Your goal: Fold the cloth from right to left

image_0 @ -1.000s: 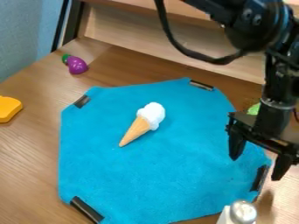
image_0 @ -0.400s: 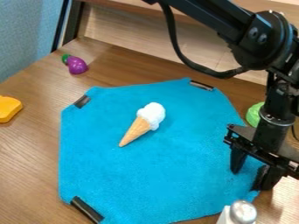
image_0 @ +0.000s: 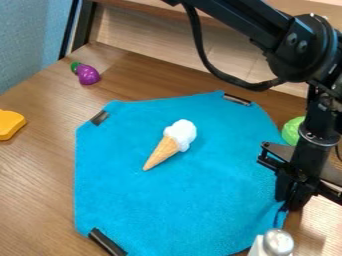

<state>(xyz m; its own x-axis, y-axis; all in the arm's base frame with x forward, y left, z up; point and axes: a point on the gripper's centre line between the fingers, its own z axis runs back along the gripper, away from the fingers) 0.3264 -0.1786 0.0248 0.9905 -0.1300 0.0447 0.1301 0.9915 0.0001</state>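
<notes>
My gripper (image_0: 288, 199) is at the cloth's lower right edge, its fingers closed on the edge near the right corner. The blue cloth (image_0: 174, 200) lies spread on the wooden table, with dark clips at its upper left, upper right and lower left corners. A toy ice cream cone (image_0: 172, 143) rests on the cloth above its middle. The cloth is slightly creased where the gripper holds it, and that corner's clip is hidden by the gripper.
A purple toy eggplant (image_0: 87, 73) lies at the upper left, a yellow toy piece (image_0: 9, 124) at the left edge. Behind the gripper is a green round object (image_0: 292, 131). A silver-topped shaker (image_0: 276, 243) stands at the bottom right. A wooden board (image_0: 220, 45) runs along the back.
The gripper has come down onto the cloth's right edge and shut on it. The cloth has shifted slightly to the right, carrying the cone with it.
</notes>
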